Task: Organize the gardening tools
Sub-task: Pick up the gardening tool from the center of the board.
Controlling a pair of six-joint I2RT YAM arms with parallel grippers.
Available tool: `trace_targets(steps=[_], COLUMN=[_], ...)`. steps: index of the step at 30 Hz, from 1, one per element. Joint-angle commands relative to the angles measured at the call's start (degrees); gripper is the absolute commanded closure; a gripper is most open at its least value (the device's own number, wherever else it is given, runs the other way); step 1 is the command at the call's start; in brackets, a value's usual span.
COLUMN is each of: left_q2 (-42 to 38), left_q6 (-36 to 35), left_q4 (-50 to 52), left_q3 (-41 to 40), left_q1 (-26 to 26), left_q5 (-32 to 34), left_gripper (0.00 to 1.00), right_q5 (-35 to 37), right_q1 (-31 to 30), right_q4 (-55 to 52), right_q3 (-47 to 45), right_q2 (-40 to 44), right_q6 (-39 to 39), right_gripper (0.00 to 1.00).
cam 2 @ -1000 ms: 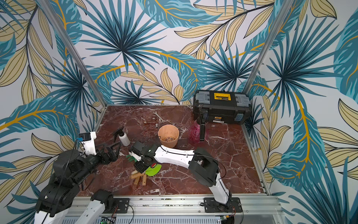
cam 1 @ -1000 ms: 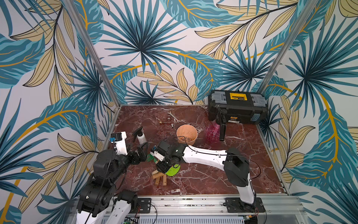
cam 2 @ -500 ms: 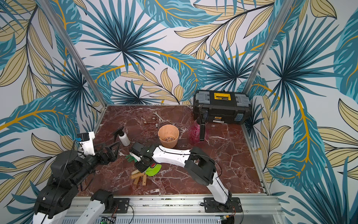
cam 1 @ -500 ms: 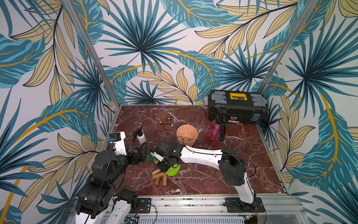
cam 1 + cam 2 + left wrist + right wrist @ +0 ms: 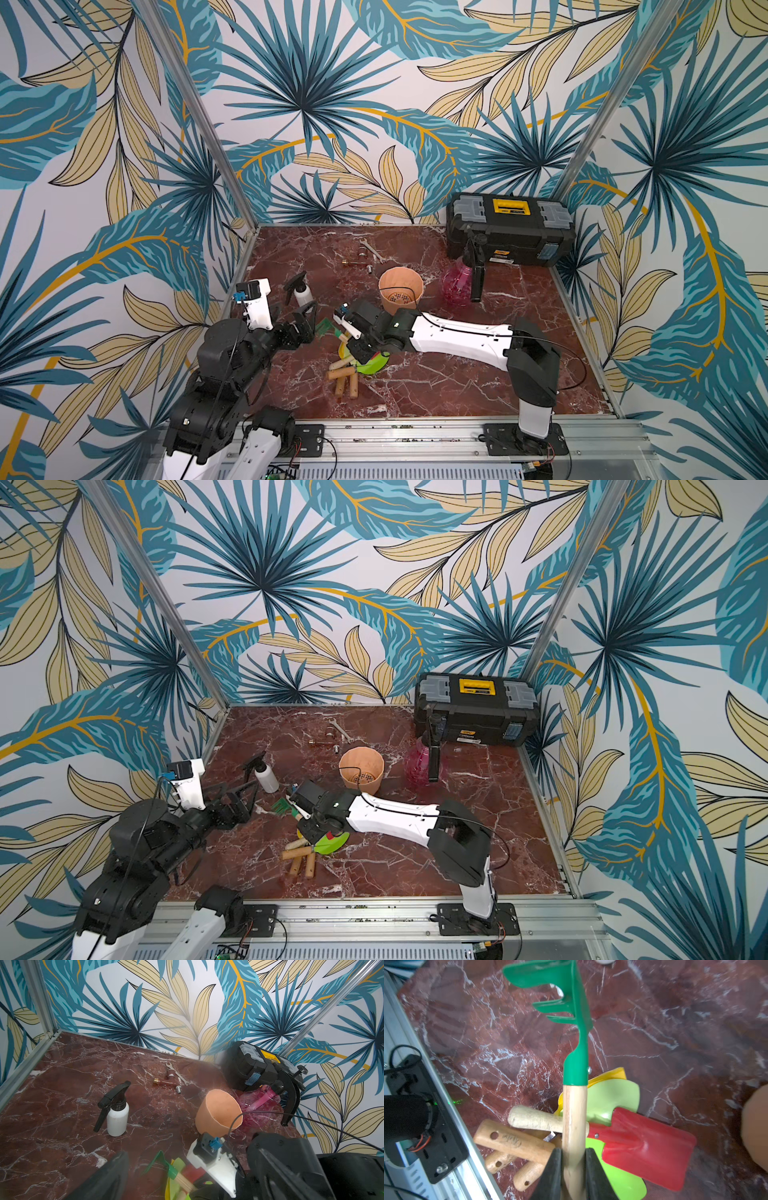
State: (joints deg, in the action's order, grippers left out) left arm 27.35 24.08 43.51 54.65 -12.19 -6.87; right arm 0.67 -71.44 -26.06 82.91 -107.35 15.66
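**Pinching the rake by its handle**

Right gripper is clamped on the wooden handle. The shaft runs straight out from the jaws, green head leading, over 4 other tools piled on the counter. Left gripper, spread wide, is held well above that head.

Green rake gripped by handle over piled red, lime, yellow scoops; pink sprayer upright, apart.

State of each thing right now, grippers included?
toolbox: closed
orange pot: upright, empty
pink sprayer: upright
white spray bottle: upright
green rake: gripped by its wooden handle
other hand tools: lying piled together
right gripper: shut on green rake
left gripper: open, empty
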Motion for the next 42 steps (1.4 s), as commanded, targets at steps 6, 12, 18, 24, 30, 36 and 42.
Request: trace_targets(steps=[6, 12, 18, 24, 30, 36, 42], left_q2=[4.22, 8.87, 12.76, 16.05, 16.42, 16.18, 16.98], left_q6=[2.23, 3.71, 6.90, 12.03, 24.17, 38.04, 44.29], left_q4=[-7.36, -11.29, -13.65, -15.76, -26.14, -37.12, -38.60], left_q3=[-1.37, -1.22, 0.06, 1.33, -1.54, -6.19, -8.64], left_q1=[-0.12, -0.12, -0.12, -0.12, -0.16, -0.12, -0.12], left_q5=[-6.22, -12.67, -18.84, -25.87, -31.96, -32.82, -31.38], left_gripper=[0.00, 0.00, 0.00, 0.00, 0.00, 0.00, 0.00], right_q5=[8.78, 15.52, 17.11, 16.11, 19.24, 22.62, 21.24], right_q1=[2.52, 2.69, 2.63, 2.68, 2.62, 2.53, 2.53], right_q4=[20.50, 41.97, 63.51, 81.77, 91.00, 98.32, 101.05], right_q3=[-17.57, -32.81, -45.45, -53.10, -55.94, -57.38, -57.34], right_q2=[15.38, 26.33, 32.28, 32.94, 31.32, 28.50, 26.79], right_q6=[3.32, 0.35, -6.70, -14.90, -18.35, -23.39, -25.96], right_gripper=[0.93, 0.93, 0.93, 0.92, 0.92, 0.92, 0.92])
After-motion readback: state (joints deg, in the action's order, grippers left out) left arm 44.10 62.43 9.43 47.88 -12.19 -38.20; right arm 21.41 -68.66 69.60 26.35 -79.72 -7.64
